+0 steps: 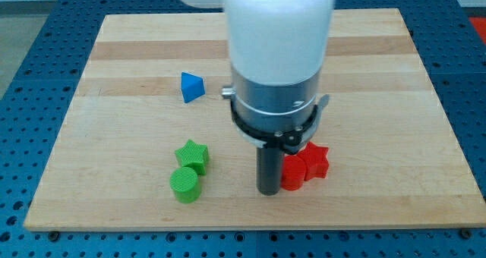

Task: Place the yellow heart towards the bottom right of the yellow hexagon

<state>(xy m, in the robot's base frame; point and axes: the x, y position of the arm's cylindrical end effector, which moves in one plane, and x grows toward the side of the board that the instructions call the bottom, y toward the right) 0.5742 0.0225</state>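
Observation:
No yellow heart and no yellow hexagon show in the camera view; the arm's white and grey body (278, 53) hides the middle of the board. My tip (268, 191) rests on the board near the view's bottom, touching or almost touching the left side of a red cylinder. A red star (316, 159) sits right beside that block, to its upper right.
A blue triangle-like block (191, 86) lies left of the arm. A green star (192, 155) sits above a green cylinder (184, 184) at the view's lower left. The wooden board (395, 99) lies on a blue perforated table (30, 30).

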